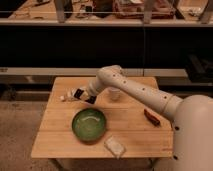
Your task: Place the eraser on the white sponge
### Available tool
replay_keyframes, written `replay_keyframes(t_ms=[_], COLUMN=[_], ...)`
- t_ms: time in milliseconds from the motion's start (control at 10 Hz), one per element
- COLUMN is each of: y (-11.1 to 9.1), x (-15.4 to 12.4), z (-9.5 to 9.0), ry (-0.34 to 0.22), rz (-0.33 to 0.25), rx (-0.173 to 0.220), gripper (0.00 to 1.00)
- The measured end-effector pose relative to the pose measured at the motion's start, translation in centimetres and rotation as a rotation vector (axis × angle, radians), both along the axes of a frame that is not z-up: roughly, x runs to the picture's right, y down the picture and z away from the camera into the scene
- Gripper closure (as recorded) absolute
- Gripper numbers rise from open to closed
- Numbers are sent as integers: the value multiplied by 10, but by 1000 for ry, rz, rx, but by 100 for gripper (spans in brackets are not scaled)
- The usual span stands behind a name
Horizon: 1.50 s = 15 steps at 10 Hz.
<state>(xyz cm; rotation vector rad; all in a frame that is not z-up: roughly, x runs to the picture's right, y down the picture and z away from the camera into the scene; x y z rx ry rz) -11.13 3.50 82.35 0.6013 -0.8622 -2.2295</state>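
Gripper (80,94) left of centre, low over wooden table (54,136), behind green bowl (89,124) — grasp state cannot tell; white sponge (114,146) lower centre, well apart.

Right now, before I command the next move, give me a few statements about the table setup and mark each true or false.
1. The white sponge lies near the table's front edge, in front and to the right of the green bowl. True.
2. The eraser already rests on the white sponge. False: the sponge carries nothing.
3. The gripper is over the table's rear left part, behind the green bowl. True.
4. The dark red elongated object lies inside the green bowl. False: it lies on the wooden table, to the right of the bowl.
5. The translucent cup stands to the left of the gripper. False: it stands to its right.
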Motion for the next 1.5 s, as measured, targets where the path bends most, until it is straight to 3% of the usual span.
replay_keyframes(t_ms=[300,700,1200,1500], y=[19,57,92,99], x=[25,74,130,134], z=[-30,-51,-81,-84], ry=[-30,-1,41,47], rz=[-48,-135,-140,-152], rx=[-60,-119,-170,-178], gripper=[100,100,100,100])
